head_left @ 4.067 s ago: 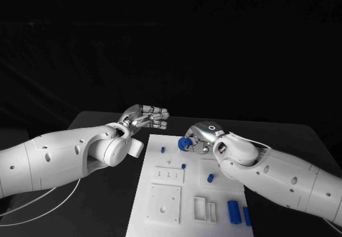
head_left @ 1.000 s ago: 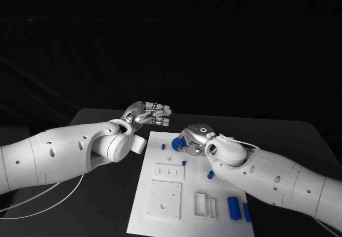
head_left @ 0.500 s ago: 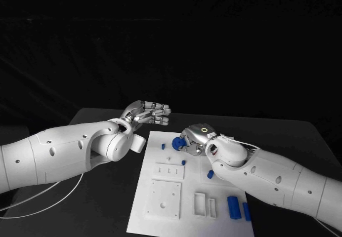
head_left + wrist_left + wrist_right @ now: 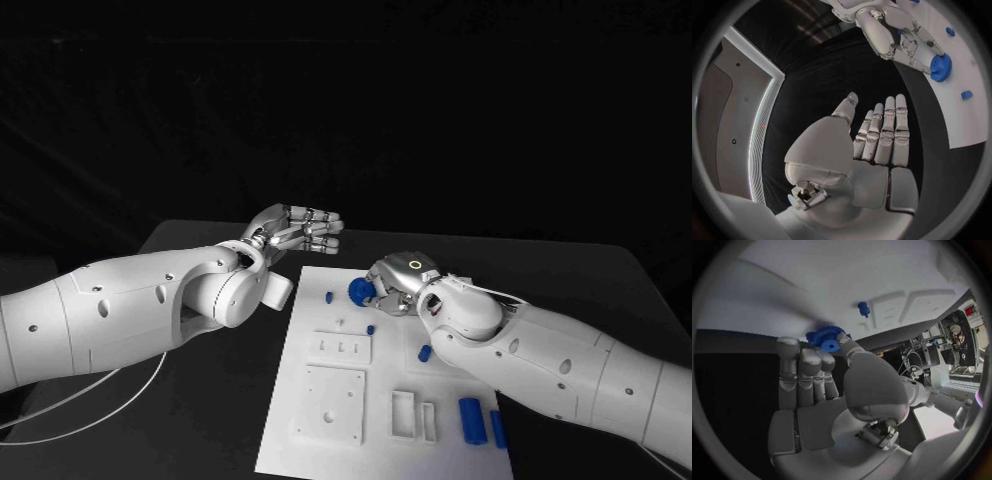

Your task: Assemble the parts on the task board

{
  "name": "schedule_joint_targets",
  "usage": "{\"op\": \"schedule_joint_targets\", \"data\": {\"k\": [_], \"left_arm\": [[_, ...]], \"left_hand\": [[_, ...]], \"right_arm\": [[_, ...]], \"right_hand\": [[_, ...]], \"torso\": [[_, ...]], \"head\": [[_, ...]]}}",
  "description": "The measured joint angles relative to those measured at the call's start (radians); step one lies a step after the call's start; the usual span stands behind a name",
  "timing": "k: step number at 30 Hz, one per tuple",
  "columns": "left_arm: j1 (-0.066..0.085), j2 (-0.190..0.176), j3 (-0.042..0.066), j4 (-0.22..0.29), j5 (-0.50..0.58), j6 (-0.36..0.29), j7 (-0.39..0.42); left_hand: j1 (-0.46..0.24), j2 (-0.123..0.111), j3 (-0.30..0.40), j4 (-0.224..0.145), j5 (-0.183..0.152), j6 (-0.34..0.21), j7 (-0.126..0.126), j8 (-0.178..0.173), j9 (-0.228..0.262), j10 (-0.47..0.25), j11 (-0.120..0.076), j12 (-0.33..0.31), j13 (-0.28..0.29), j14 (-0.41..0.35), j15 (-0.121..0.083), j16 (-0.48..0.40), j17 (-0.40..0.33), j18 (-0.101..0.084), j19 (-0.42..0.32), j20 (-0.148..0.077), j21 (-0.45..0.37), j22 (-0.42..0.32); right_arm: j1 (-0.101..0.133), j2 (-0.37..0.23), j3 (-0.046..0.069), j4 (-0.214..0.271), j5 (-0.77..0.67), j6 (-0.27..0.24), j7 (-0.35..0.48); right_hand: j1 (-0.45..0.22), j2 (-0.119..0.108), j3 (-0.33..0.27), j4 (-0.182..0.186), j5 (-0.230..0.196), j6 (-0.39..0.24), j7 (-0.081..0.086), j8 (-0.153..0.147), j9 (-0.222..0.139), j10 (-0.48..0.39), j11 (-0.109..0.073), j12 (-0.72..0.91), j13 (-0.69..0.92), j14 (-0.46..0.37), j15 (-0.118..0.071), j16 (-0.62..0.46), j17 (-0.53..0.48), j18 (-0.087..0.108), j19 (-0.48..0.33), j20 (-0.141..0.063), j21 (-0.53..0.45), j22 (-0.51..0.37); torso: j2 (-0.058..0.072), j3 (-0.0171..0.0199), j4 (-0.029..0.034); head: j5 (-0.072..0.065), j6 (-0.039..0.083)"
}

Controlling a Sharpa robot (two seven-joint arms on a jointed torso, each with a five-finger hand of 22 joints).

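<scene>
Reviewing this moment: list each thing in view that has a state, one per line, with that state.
right hand: holds the blue gear at the board's far end.
blue gear: pinched in the fingertips, close above the task board.
left hand: holds nothing, fingers together, off the board's far left corner.
task board: flat on the table, several blue parts on it.
two blue bars: lying at the board's near right.

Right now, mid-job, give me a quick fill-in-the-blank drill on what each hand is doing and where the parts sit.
1. The right hand holds a blue ____ over the white board's far end.
2. The left hand holds ____.
3. The left hand hovers over the black ____, beyond the board's far edge.
4. The long blue cylinder lies near the board's ____ end.

Missing words: gear; nothing; table; near
</scene>
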Motion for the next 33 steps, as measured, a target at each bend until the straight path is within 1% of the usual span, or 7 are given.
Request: {"op": "schedule_joint_targets", "data": {"k": [3,5,16,20,25,27,33], "left_arm": [[0.0,0.0,0.0,-0.001,0.0,0.0,0.0],[0.0,0.0,0.0,-0.002,0.0,0.0,0.0],[0.0,0.002,0.0,-0.005,0.0,0.001,0.0],[0.0,0.002,0.0,-0.007,0.0,0.001,0.0],[0.0,0.003,0.0,-0.009,0.0,0.001,0.0],[0.0,0.004,0.0,-0.009,0.0,0.001,0.0],[0.0,0.006,0.0,-0.011,0.0,0.002,0.0]], "left_hand": [[0.0,0.0,-0.002,-0.002,0.0,-0.006,0.0,0.0,0.0,0.0,0.0,0.0,0.0,0.0,0.0,0.0,0.0,0.0,0.0,0.0,0.0,0.0],[0.0,0.0,-0.002,-0.002,0.0,-0.006,0.0,0.0,0.0,0.0,0.0,0.0,0.0,0.0,0.0,0.0,0.0,0.0,0.0,0.0,0.0,0.0],[0.0,0.0,-0.002,-0.002,0.0,-0.006,0.0,0.0,0.0,0.0,0.0,0.0,0.0,0.0,0.0,0.0,0.0,0.0,0.0,0.0,0.0,0.0],[0.0,0.0,-0.002,-0.002,0.0,-0.006,0.0,0.0,0.0,0.0,0.0,0.0,0.0,0.0,0.0,0.0,0.0,0.0,0.0,0.0,0.0,0.0],[0.0,0.0,-0.002,-0.002,0.0,-0.006,0.0,0.0,0.0,0.0,0.0,0.0,0.0,0.0,0.0,0.0,0.0,0.0,0.0,0.0,0.0,0.0],[0.0,0.0,-0.002,-0.002,0.0,-0.006,0.0,0.0,0.0,0.0,0.0,0.0,0.0,0.0,0.0,0.0,0.0,0.0,0.0,0.0,0.0,0.0],[0.0,0.0,-0.002,-0.002,0.0,-0.006,0.0,0.0,0.0,-0.004,0.004,0.0,0.0,0.0,0.0,0.0,0.0,0.0,0.0,0.0,0.0,0.0]], "right_arm": [[-0.001,-0.001,0.0,0.002,0.0,-0.001,-0.002],[-0.002,-0.002,0.0,0.005,0.0,-0.001,-0.004],[-0.004,-0.004,0.0,0.008,0.0,-0.007,-0.011],[-0.005,-0.004,0.0,0.009,0.0,-0.011,-0.014],[-0.006,-0.005,-0.001,0.01,0.001,-0.016,-0.016],[-0.006,-0.005,-0.001,0.011,0.002,-0.019,-0.017],[-0.008,-0.005,-0.002,0.015,0.004,-0.026,-0.019]], "right_hand": [[0.0,-0.002,-0.001,0.009,0.0,0.0,0.0,0.0,0.0,0.0,0.0,0.0,0.0,0.0,0.0,0.0,0.0,0.0,0.0,0.0,0.0,0.0],[-0.002,-0.012,-0.005,0.017,0.0,0.0,0.0,0.0,0.0,0.0,0.0,0.0,-0.001,0.0,0.0,0.0,0.0,0.0,0.0,0.0,0.0,0.0],[0.001,-0.017,-0.014,0.033,-0.005,0.0,0.0,0.0,0.0,0.0,0.0,0.0,-0.003,0.0,0.0,0.0,-0.001,0.0,0.0,0.0,0.0,0.0],[0.004,-0.028,-0.022,0.041,-0.011,-0.032,0.004,0.001,0.0,-0.004,0.004,0.0,-0.005,0.0,0.0,-0.005,-0.003,0.0,0.0,0.0,0.0,0.0],[0.003,-0.028,-0.025,0.049,-0.012,-0.033,0.004,0.001,-0.001,-0.004,0.004,0.0,-0.005,0.0,0.0,-0.005,-0.003,0.0,0.0,0.0,0.0,0.0],[0.006,-0.031,-0.027,0.052,-0.012,-0.037,0.008,0.001,-0.001,-0.004,0.004,0.0,-0.005,0.0,0.0,-0.005,-0.003,0.0,0.0,0.0,0.0,0.0],[0.002,-0.037,-0.033,0.064,-0.012,-0.053,0.006,0.001,-0.002,-0.004,0.004,0.0,-0.006,0.0,0.0,-0.005,-0.003,0.0,0.0,0.0,0.0,0.0]], "torso": [[0.0,0.0,0.0004],[0.0,0.0,0.0004],[0.0,-0.0011,0.001],[0.0,-0.0011,0.001],[0.0,-0.0011,0.001],[0.0,-0.001,0.001],[0.0,-0.0009,0.0011]], "head": [[0.0,0.0],[0.0,-0.001],[-0.002,0.002],[-0.002,0.003],[-0.002,0.003],[-0.001,0.003],[-0.001,0.002]]}}
